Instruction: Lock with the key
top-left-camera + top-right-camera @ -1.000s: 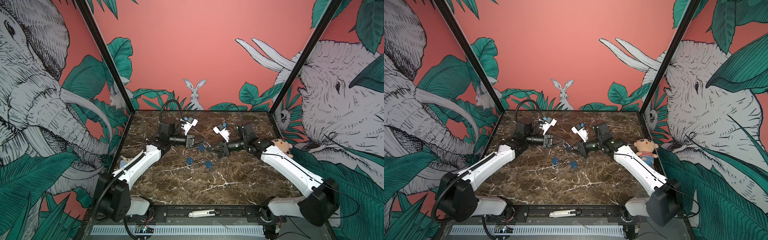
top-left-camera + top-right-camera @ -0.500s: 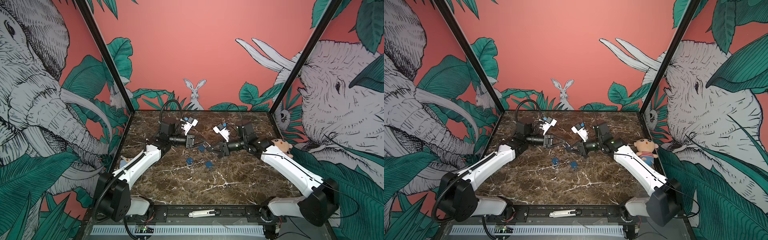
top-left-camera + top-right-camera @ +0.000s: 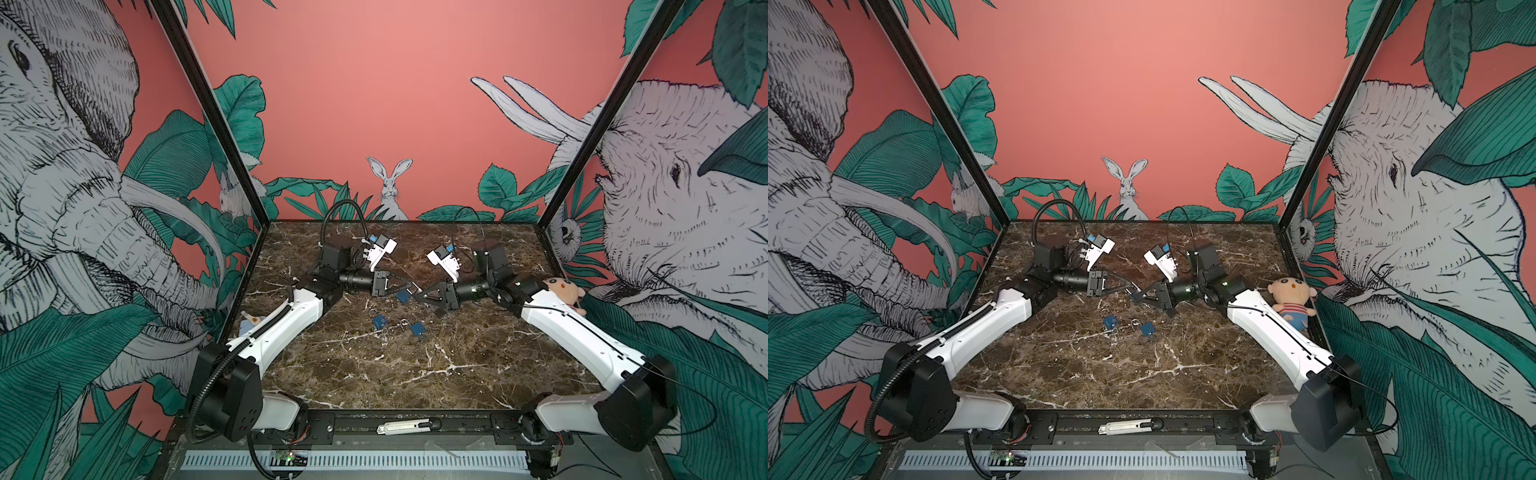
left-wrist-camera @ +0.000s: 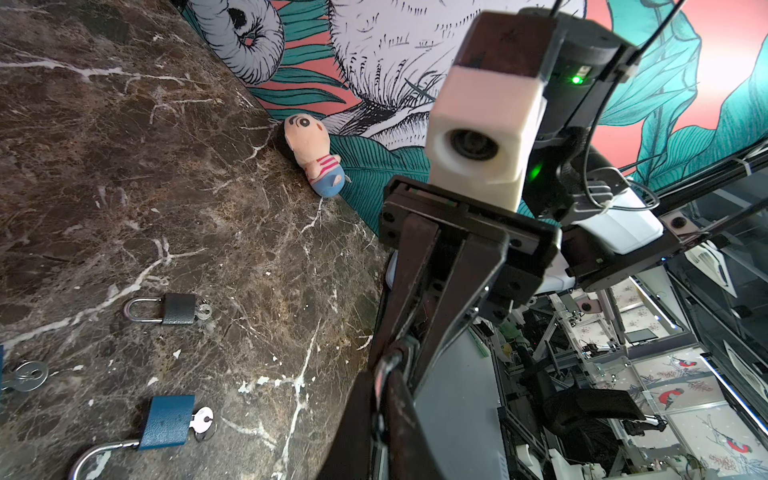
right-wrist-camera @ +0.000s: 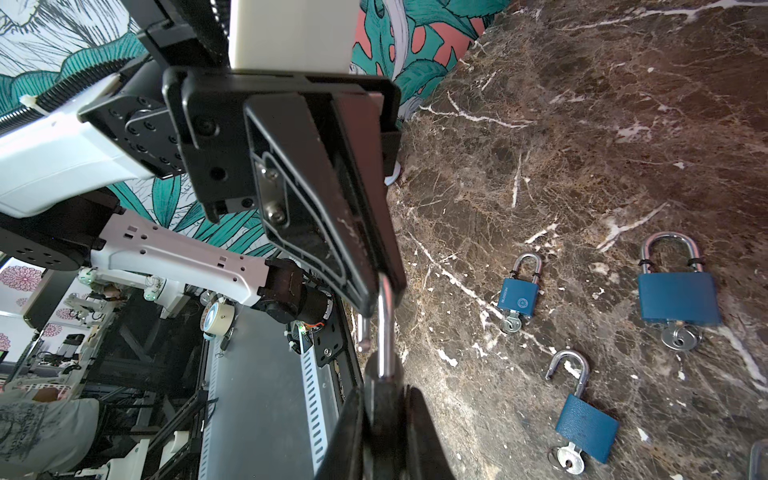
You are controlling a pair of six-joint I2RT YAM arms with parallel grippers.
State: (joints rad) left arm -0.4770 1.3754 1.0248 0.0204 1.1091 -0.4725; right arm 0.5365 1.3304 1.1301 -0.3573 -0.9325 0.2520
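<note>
Both grippers meet above the table's middle. My right gripper (image 5: 382, 388) (image 3: 417, 292) is shut on the body of a padlock (image 3: 402, 296), which looks dark and blurred in the right wrist view. Its open silver shackle (image 5: 385, 324) runs into my left gripper (image 4: 384, 370) (image 3: 409, 287), which is shut on it. Any key in this padlock is hidden by the fingers. On the table an open blue padlock (image 5: 586, 428) carries a silvery key (image 5: 569, 459) in its base.
Two closed padlocks lie on the marble beside the open one, a small one (image 5: 519, 297) and a larger blue one (image 5: 679, 297), each with a key in it. A plush doll (image 3: 1292, 297) sits by the right wall. A box cutter (image 3: 405, 427) lies on the front rail.
My left gripper's jaws have drawn together on the shackle. Neither arm has visibly shifted, and the right gripper keeps its hold.
</note>
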